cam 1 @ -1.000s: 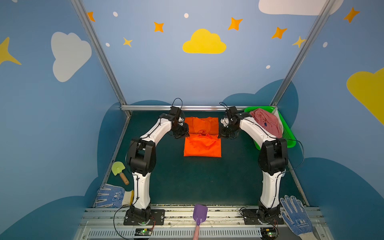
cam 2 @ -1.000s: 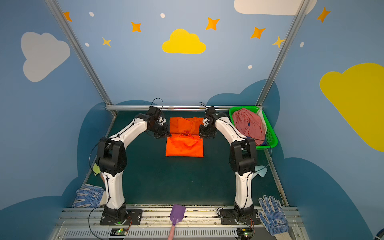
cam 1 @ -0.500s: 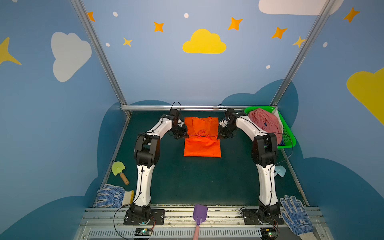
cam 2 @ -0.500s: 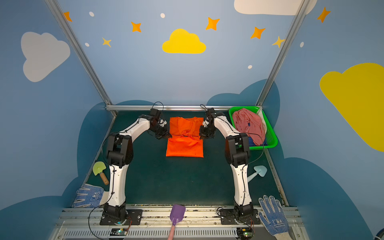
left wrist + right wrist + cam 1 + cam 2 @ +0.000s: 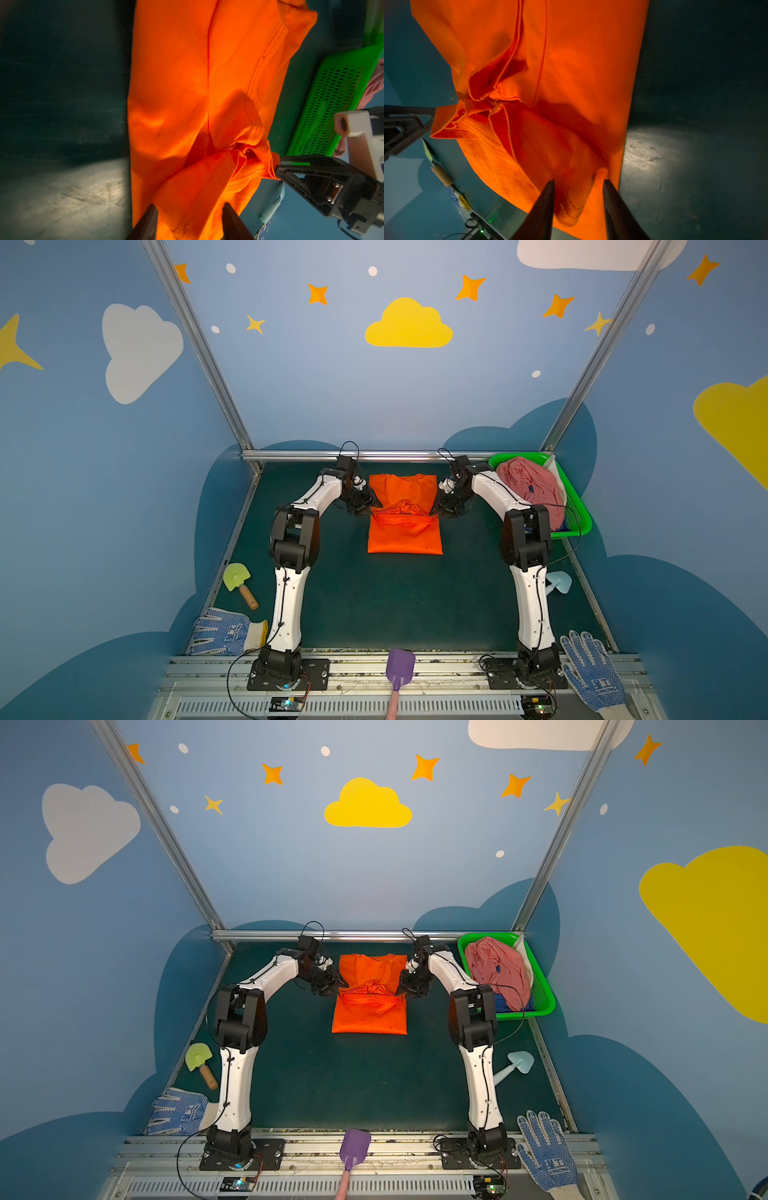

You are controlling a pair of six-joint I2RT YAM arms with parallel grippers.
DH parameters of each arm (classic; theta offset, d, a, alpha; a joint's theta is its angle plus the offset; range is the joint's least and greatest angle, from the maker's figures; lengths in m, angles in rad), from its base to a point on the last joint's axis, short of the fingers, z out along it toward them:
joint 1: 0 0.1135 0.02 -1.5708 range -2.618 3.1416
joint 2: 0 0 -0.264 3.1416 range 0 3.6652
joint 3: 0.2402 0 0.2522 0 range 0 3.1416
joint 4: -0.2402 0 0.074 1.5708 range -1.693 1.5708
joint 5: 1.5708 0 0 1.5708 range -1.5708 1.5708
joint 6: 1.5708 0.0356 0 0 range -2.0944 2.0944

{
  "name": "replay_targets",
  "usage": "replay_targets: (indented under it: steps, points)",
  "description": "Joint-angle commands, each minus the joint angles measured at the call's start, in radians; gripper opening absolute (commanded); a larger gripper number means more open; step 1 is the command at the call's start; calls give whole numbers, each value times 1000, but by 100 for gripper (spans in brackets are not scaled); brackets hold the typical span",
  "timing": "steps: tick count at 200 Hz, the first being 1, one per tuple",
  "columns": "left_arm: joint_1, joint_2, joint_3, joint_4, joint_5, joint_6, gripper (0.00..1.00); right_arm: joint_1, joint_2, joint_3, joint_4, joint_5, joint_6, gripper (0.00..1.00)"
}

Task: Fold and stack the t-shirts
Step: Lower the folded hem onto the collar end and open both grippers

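Inside green basket point(image 5: 579, 531), pink shirt point(image 5: 528, 485) over blue shirt point(image 5: 509, 1004); left fingers point(image 5: 148, 222), right fingers point(image 5: 544, 207) apart.

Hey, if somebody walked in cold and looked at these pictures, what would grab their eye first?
The bright orange t-shirt, lying partly folded on the dark mat at the middle of the far end, stands out first. The left tool and right tool flank it, one at each side edge, jaws apart. Next comes the green basket in the far right corner, heaped with a pink t-shirt.
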Motion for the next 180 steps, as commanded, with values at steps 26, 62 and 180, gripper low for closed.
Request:
replay_targets:
  steps: [26,62,180]
  points:
    - [7,-127,-13,-9,-23,19,66,-12,-168,-50,-20,31,-13,55]
    - [-9,-279,-180,28,-106,6,72,13,-325,-262,85,28,7,61]
    - [-87,-163,-301,56,-142,1,5,83,-197,-342,138,59,34,0]
